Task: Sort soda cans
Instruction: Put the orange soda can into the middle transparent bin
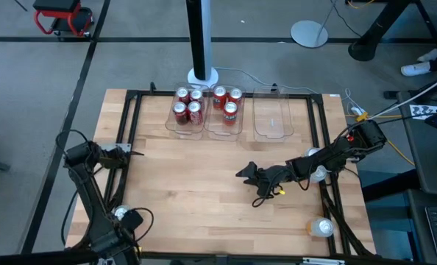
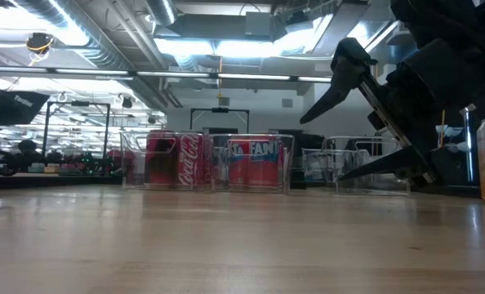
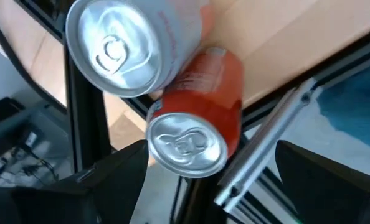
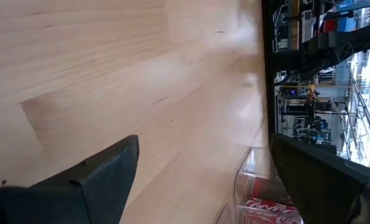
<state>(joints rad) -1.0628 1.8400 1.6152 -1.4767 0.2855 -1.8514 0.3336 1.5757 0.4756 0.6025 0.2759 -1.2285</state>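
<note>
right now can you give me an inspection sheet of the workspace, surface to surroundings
surface: wooden table inside a black frame, mostly bare.
job's things: four red cans in the left bin; three red cans in the middle bin; right bin holds none; a pale can with orange stands near the table's right front corner; two cans, one orange, show close to the left hand.
clutter: nothing seen.
grippers: left hand open, near the left front corner; right hand open over mid-table, holding nothing.
cables: white cable behind the bins; yellow cable at right.
surroundings: pole base, red stool.
</note>
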